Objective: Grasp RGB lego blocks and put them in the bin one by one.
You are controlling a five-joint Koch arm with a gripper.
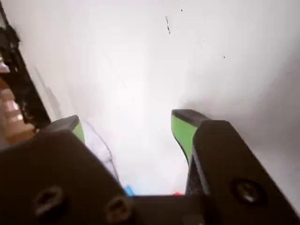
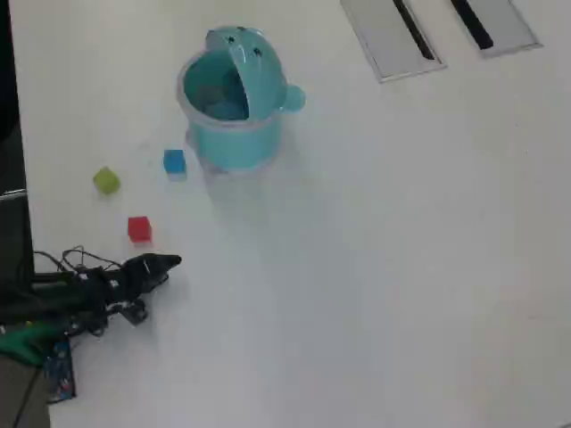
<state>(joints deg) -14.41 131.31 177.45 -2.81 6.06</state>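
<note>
**Green-padded claw empty, all three blocks outside the bin**

Green pads line the claw (image 1: 136,126), and in the wrist view its jaws stand well apart with only bare white table (image 1: 140,61) between them; nothing is held. At the bottom edge of that view, slivers of blue and red peep out beside the claw's body, too small to identify.

In the overhead view the arm (image 2: 98,285) lies low at the left edge, its dark tip pointing right. The red block (image 2: 139,229) sits just above that tip, near but apart from it. Farther up and left is the yellow-green block (image 2: 106,180). The blue block (image 2: 175,161) lies just beside the bin's lower left wall; whether it touches cannot be told.

The bin (image 2: 234,143) stands upright with its lid raised at the back. Its inside looks teal throughout, with no block visible there.

By this layout, the task appears not begun: three blocks remain on the table, none is gripped, and all three trips are left. Red looks the closest candidate.
</note>
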